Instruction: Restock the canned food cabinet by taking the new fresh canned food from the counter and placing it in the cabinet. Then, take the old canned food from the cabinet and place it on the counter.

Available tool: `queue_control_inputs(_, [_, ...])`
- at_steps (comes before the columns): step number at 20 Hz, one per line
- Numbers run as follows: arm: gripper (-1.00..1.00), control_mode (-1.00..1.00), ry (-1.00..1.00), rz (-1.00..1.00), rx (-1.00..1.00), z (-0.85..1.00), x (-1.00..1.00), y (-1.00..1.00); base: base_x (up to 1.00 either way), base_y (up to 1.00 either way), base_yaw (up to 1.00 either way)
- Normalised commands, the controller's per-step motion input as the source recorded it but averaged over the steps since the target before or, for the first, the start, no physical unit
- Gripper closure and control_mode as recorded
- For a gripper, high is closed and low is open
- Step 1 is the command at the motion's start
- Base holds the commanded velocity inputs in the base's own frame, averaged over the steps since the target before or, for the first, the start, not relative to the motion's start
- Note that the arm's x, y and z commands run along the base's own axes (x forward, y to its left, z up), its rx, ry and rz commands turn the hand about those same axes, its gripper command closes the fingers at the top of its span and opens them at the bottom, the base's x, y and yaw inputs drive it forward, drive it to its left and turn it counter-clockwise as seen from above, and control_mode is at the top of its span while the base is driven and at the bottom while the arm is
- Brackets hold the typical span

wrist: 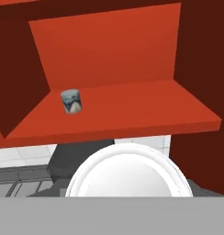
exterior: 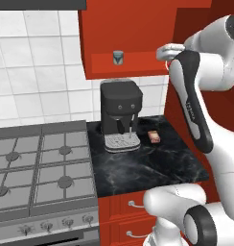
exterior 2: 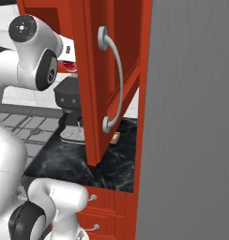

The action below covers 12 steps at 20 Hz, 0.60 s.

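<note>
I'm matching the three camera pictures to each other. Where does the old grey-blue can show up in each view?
Left base view: the old canned food stands upright on the cabinet shelf, upper middle, above the coffee machine.
Right base view: I cannot find it; the robot's arm covers that area.
Hand view: it stands at the left of the shelf.
Shared landmark: the coffee machine, directly below the shelf.

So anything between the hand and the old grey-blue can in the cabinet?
Nothing visible. In the hand view the old can stands upright, alone on the left of the cabinet shelf, with the front open. The cabinet door is swung aside, and the coffee machine sits below shelf level.
</note>
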Motion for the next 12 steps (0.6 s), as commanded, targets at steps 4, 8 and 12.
queue_control_inputs(4, [1.00,-1.00,0.00,0.00,-0.06,-0.11,0.90,0.00,0.00,0.00,0.00])
queue_control_inputs(8, [1.00,-1.00,0.00,0.00,-0.11,-0.38,0.75,0.00,0.00,0.00,0.00])
queue_control_inputs(12, [1.00,-1.00,0.00,0.00,-0.09,-0.38,0.74,0.00,0.00,0.00,0.00])
